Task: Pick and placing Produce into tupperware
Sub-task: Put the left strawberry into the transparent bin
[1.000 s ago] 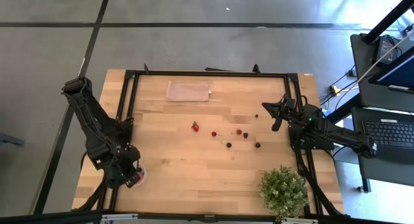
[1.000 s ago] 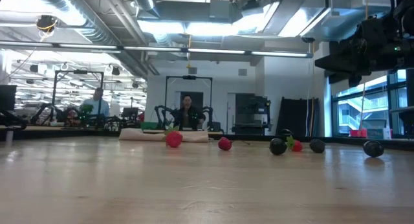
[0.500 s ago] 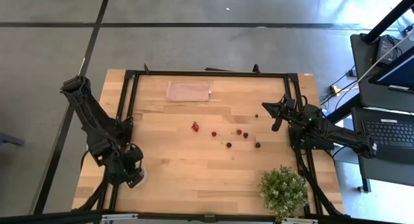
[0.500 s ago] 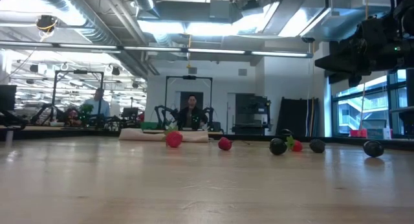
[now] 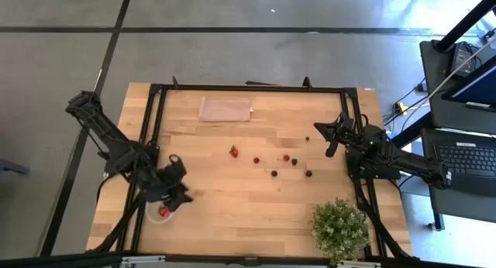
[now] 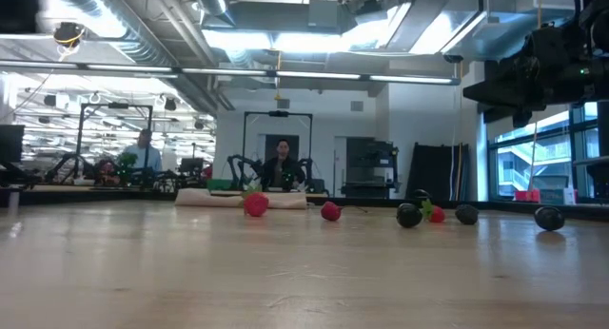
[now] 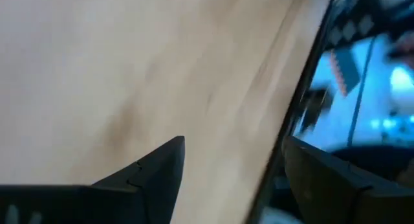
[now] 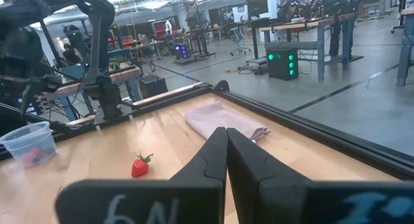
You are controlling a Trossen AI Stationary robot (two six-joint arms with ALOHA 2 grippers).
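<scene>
The tupperware [image 5: 159,213], a small clear tub, stands near the table's near left corner with a red strawberry [image 5: 163,212] inside; it also shows in the right wrist view [image 8: 28,144]. My left gripper [image 5: 181,184] hovers just right of and beyond the tub, open, with nothing between its fingers [image 7: 236,156]. Loose produce lies mid-table: strawberries [image 5: 233,152] [image 5: 256,160] [image 5: 286,157] and dark berries [image 5: 273,173] [image 5: 308,173]. My right gripper [image 5: 328,141] waits shut at the right side [image 8: 226,136].
A bushy potted plant [image 5: 339,228] stands at the near right corner. A folded pinkish cloth [image 5: 225,109] lies by the far edge. A black frame [image 5: 248,88] runs round the table. Bare wood lies between the tub and the fruits. People sit in the room beyond [image 6: 280,165].
My left gripper has risen off the tub and swung toward the table's right and far side, turning as it went. The tub, covered by the gripper before, now shows with a strawberry lying inside.
</scene>
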